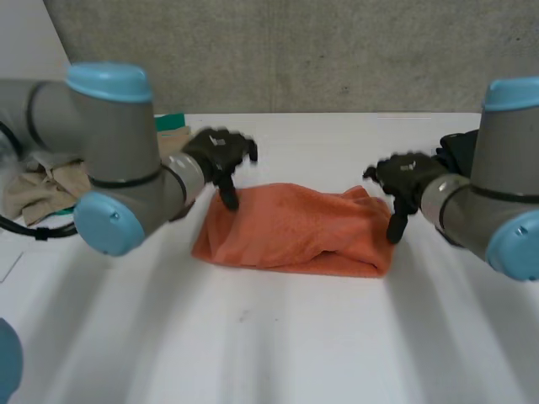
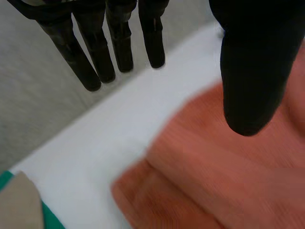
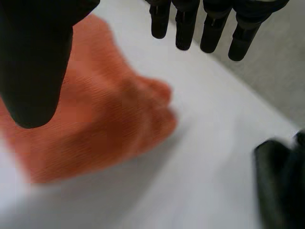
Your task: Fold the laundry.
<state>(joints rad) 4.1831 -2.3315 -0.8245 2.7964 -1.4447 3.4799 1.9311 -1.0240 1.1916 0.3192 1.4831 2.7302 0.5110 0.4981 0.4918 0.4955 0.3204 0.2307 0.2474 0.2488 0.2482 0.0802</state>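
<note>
- crumpled beige cloth (image 1: 38,189) sits at the left edge of the white table (image 1: 278,337), apart from the orange towel
- left hand (image 1: 221,156) is over the far left corner of the folded orange terry towel (image 1: 295,231), fingers straight and released, grasping nothing
- the towel lies mid-table, between both hands
- right hand (image 1: 406,178) is at the towel's right end, fingers loose too, nothing held

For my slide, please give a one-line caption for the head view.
Left hand and right hand, both open, poised at opposite ends of an orange towel on the white table.
</note>
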